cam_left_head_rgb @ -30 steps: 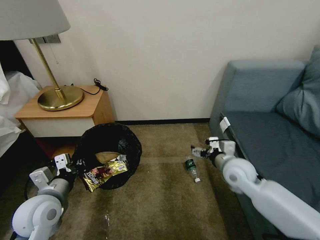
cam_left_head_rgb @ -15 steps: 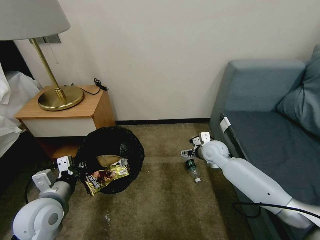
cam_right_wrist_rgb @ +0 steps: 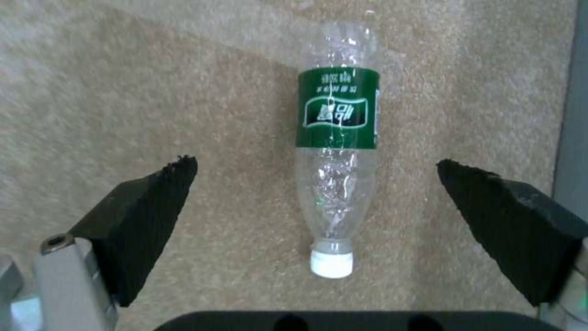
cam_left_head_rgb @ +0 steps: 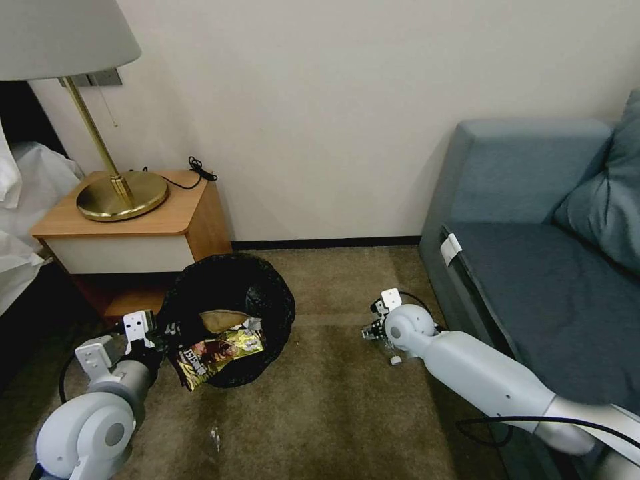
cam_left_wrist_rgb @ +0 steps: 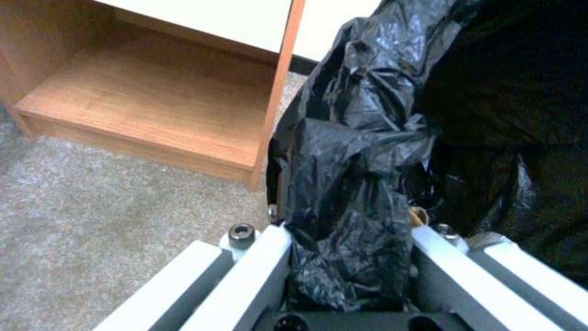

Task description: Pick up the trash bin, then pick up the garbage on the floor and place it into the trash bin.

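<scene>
the bottle (cam_right_wrist_rgb: 334,184) lies on its side on the brown carpet (cam_left_head_rgb: 333,413), between the bin and the sofa, close to the sofa's front edge. it is a small clear plastic bottle with a white cap (cam_right_wrist_rgb: 331,265) and a green label (cam_right_wrist_rgb: 337,109). the label carries white writing, but the characters are too small to read with certainty. the right gripper (cam_right_wrist_rgb: 319,202) hangs just above the bottle with its two black pads spread wide, one on each side of the bottle, and neither pad touches it. in the head view the right arm hides most of the bottle, and only the cap end can be seen beside the gripper (cam_left_head_rgb: 372,328).

the trash bin (cam_left_head_rgb: 230,320) is on the left, tilted so that its mouth faces the camera, next to the wooden nightstand (cam_left_head_rgb: 133,227). its black bag (cam_left_wrist_rgb: 361,184) is folded over the rim. the left gripper (cam_left_wrist_rgb: 349,271) is clamped on the rim, with the crinkly bag pressed between its white fingers (cam_left_wrist_rgb: 257,271). inside the bin lie a gold and dark snack wrapper (cam_left_head_rgb: 217,353) with some print i cannot read, and a brown paper piece (cam_left_head_rgb: 223,321) behind it.

a brass lamp (cam_left_head_rgb: 120,193) stands on the nightstand, and a blue-grey sofa (cam_left_head_rgb: 553,253) is on the right.
</scene>
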